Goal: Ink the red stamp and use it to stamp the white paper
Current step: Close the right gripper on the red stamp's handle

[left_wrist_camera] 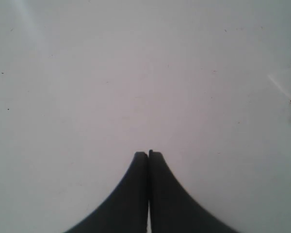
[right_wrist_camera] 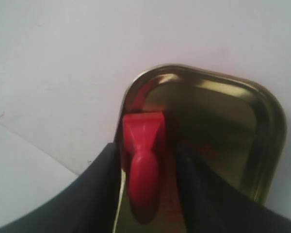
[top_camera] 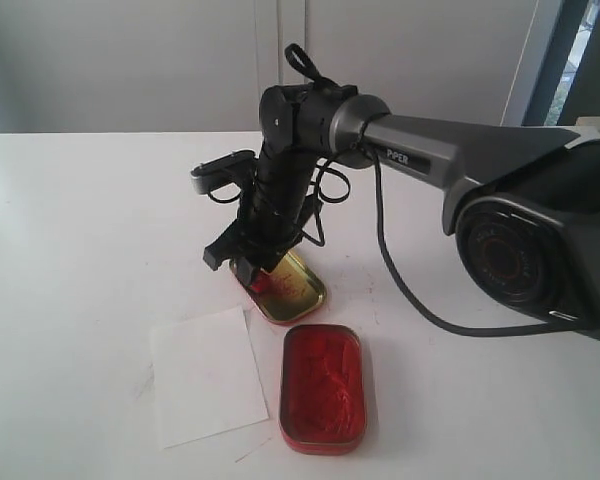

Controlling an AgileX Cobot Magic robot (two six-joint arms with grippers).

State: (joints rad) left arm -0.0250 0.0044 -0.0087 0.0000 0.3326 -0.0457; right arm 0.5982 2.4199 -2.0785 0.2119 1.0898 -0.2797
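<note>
The red stamp (right_wrist_camera: 143, 145) stands upright at one end of the gold tin lid (right_wrist_camera: 223, 111), seen in the exterior view as the red stamp (top_camera: 261, 283) on the gold lid (top_camera: 302, 292). My right gripper (right_wrist_camera: 150, 155) straddles the stamp with its jaws open. One finger lies close along the handle, and a gap shows at the other. The same gripper (top_camera: 255, 275) reaches down in the middle of the table. The white paper (top_camera: 206, 375) lies flat in front of it, left of the red ink tin (top_camera: 321, 387). My left gripper (left_wrist_camera: 149, 154) is shut over bare tabletop.
The right arm (top_camera: 430, 155) and its black cable (top_camera: 400, 285) stretch in from the right over the white table (top_camera: 80, 220). The open ink tin sits just in front of the gold lid. A corner of the paper (right_wrist_camera: 24, 184) shows beside the right gripper.
</note>
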